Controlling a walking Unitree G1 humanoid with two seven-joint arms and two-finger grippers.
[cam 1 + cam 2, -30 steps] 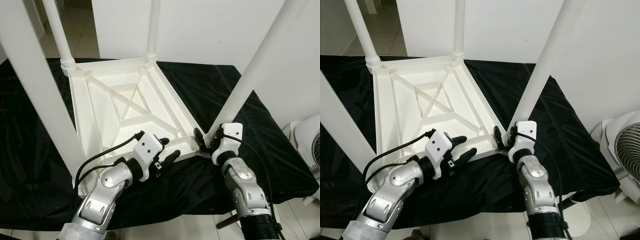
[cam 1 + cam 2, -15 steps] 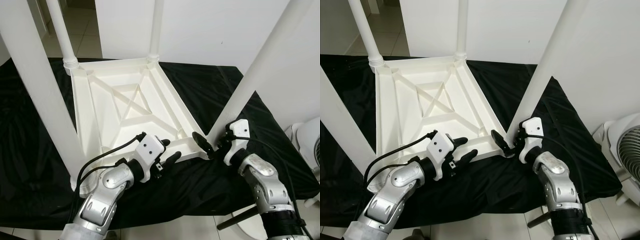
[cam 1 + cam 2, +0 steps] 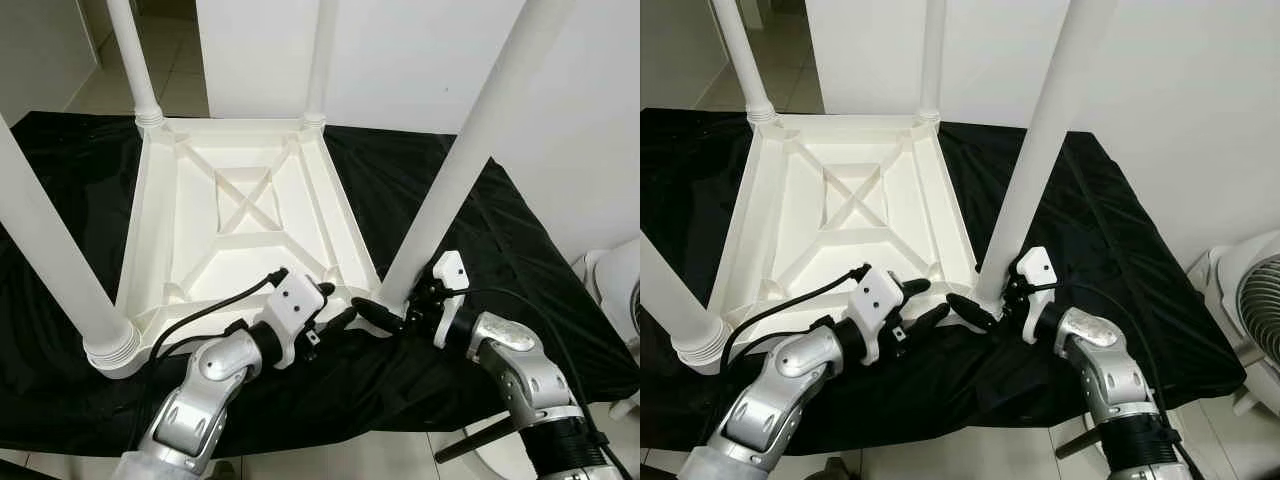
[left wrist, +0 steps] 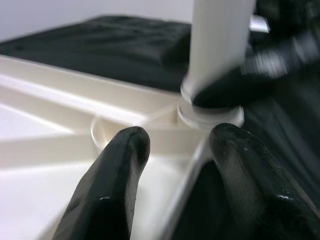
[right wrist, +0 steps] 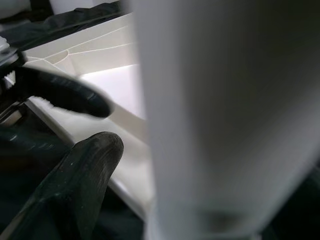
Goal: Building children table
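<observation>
Now the white children table (image 3: 245,215) lies upside down on the black cloth (image 3: 500,230) of the worktop, w/ four legs pointing up. Left pincer (image 3: 338,305) is at the near edge of the table frame, just beside the near right corner; its fingers (image 4: 117,175) are apart, holding nothing. Right pincer (image 3: 385,315) is at the foot of the near right leg (image 3: 455,170), where it meets the frame. One finger (image 3: 970,310) reaches across in front of the leg base, the other is behind the leg, so fingers are apart around the leg; real contact I cannot tell. A white fan (image 3: 1250,300) stands at the far right, beside the worktop.
</observation>
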